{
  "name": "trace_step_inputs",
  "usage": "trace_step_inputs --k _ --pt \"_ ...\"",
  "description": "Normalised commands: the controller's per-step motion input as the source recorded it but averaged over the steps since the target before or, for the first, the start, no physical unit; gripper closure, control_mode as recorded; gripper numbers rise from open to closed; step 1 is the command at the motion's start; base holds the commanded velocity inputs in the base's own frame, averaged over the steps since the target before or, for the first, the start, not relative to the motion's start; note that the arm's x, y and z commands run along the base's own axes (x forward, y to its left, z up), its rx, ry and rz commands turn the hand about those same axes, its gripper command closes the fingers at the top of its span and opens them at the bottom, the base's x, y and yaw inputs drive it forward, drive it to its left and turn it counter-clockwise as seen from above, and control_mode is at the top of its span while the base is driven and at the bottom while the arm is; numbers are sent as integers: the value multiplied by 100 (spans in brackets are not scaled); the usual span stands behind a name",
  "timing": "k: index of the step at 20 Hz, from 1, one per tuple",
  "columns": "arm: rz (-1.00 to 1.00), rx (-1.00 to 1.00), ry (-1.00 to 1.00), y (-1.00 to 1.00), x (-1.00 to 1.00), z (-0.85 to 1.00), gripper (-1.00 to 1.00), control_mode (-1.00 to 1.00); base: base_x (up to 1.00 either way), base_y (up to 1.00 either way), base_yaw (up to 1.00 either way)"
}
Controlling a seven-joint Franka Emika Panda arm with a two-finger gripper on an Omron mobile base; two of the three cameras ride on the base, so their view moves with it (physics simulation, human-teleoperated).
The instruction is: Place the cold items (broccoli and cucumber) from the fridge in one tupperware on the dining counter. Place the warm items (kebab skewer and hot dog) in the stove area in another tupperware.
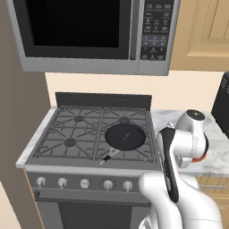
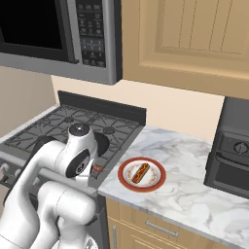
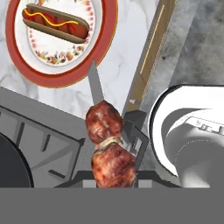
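In the hand view my gripper (image 3: pixel 113 183) is shut on the kebab skewer (image 3: pixel 107 144). Its two browned meat chunks hide the fingertips, and its metal tip points toward the plate. The skewer hangs over the seam between stove and marble counter. The hot dog (image 3: pixel 57 22), striped with mustard and ketchup, lies on a red-rimmed plate (image 3: pixel 65 74) just beyond that tip. From the right base view the hot dog (image 2: pixel 140 171) and plate (image 2: pixel 155 182) sit on the counter right of the stove, next to my folded arm. Broccoli, cucumber and tupperware are out of view.
A black pan (image 1: pixel 125 135) sits on the stove's (image 1: pixel 71 129) front right burner. The microwave (image 1: pixel 89 31) hangs above it. A dark toaster oven (image 2: pixel 233 151) stands at the counter's right end. Bare marble (image 2: pixel 185 194) lies between plate and oven.
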Motion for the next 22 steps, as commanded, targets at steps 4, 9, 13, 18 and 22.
trace_step_inputs --k 4,9,13,18,22 --pt "-1 -5 0 0 -1 0 100 -100 0 0 0" --pt "0 -5 -6 3 -29 7 100 -100 0 0 0" --pt "0 -4 -6 5 -30 6 100 100 -45 0 -3" --pt "0 0 0 0 0 0 100 100 -88 -6 -21" --pt "0 0 0 0 0 0 100 100 -33 -60 -19"
